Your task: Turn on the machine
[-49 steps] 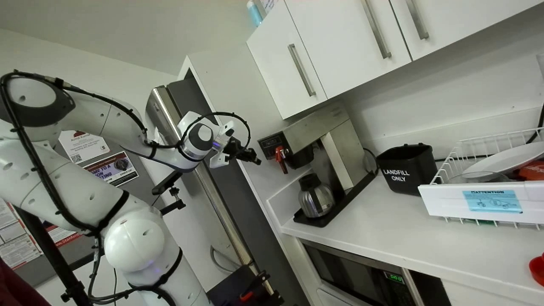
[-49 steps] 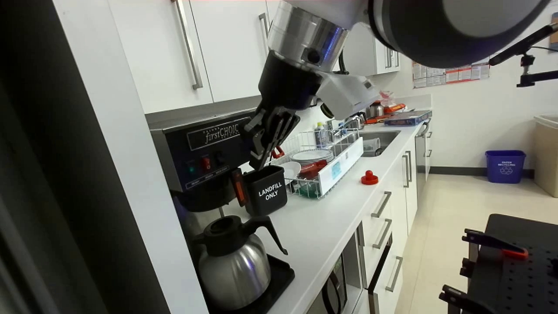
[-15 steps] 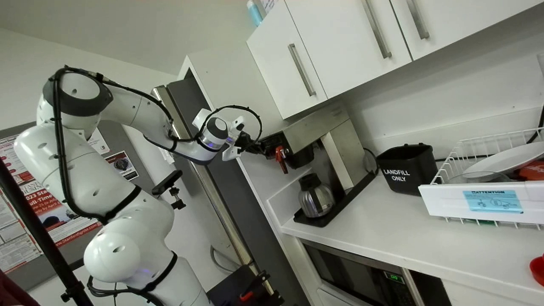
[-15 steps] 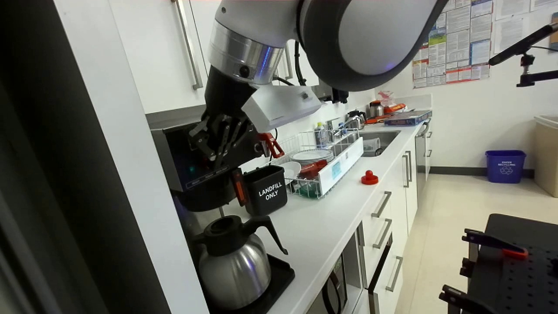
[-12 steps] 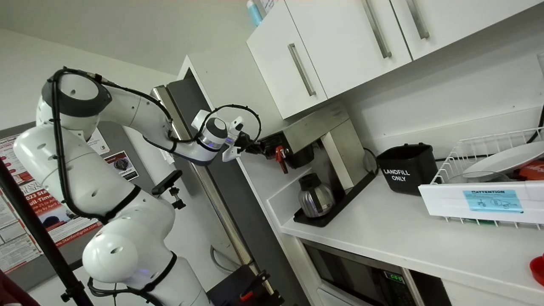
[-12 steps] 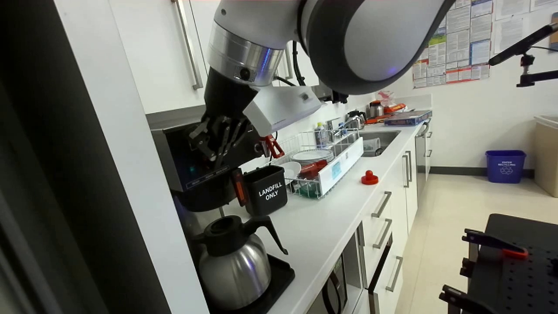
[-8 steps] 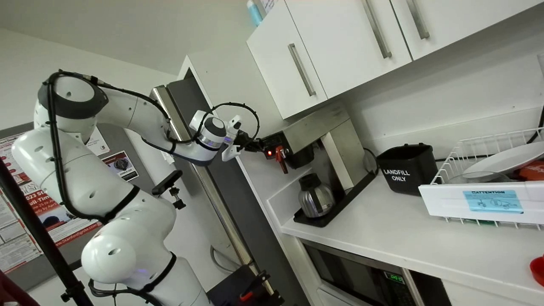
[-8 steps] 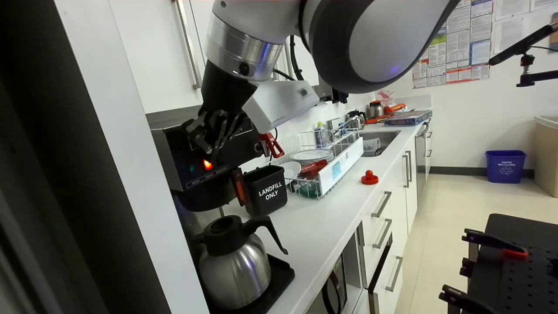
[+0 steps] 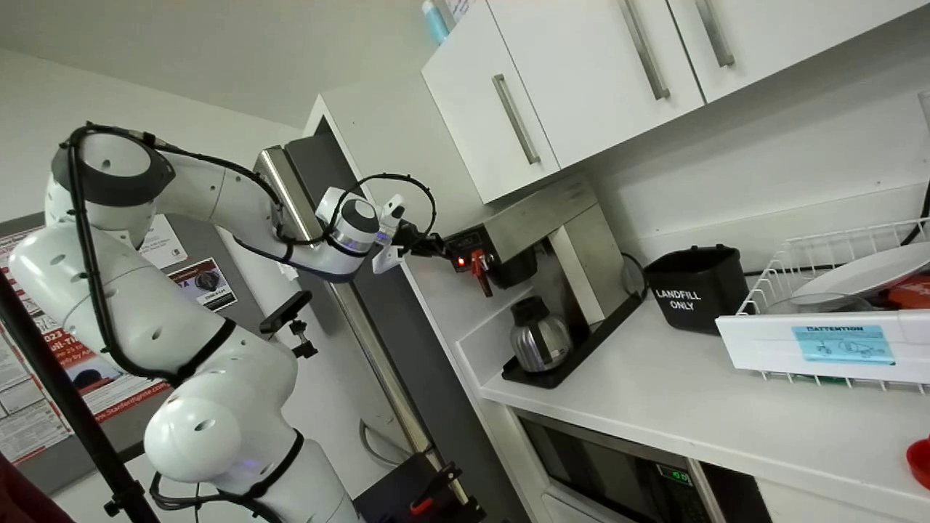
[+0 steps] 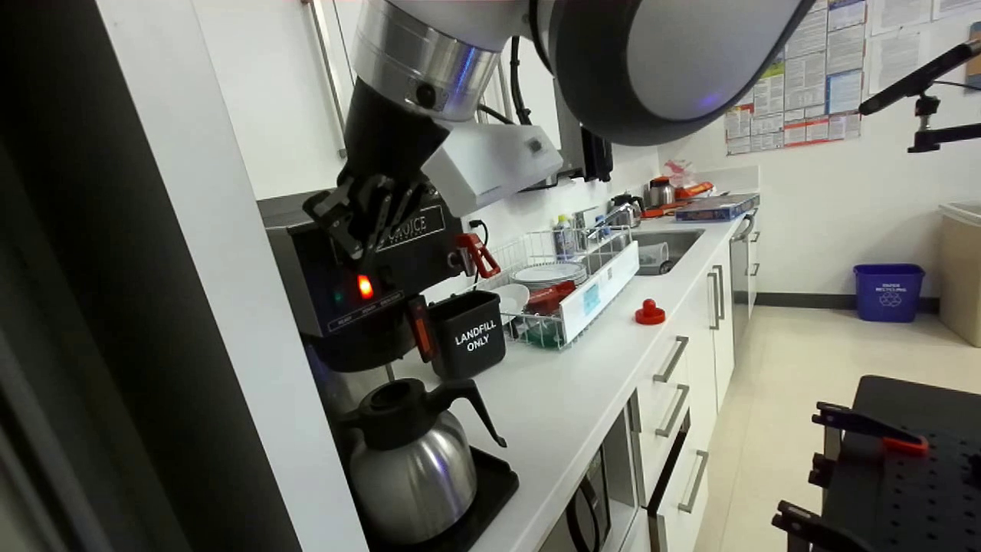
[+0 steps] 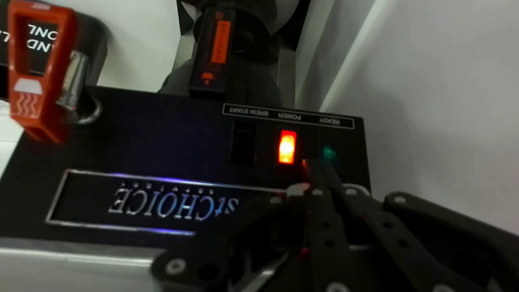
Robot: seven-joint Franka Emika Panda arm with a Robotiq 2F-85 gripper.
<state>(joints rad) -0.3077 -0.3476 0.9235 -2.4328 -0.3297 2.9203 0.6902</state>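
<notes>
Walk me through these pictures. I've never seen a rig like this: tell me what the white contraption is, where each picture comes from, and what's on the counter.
The white contraption is a robot arm, ending in a black two-fingered gripper. Two pictures come from cameras outside the robot, looking from different places. The close-up comes from a camera on the arm's wrist and shows the scene upside down. On the counter stand a coffee maker with a metal jug on its base, a black bin marked "Landfill Only", a dish rack and a red knob-shaped thing. Nothing is held: the gripper's fingers are together, their tips near the coffee maker's power switch, which glows orange. Whether they touch anything, I can't tell.
</notes>
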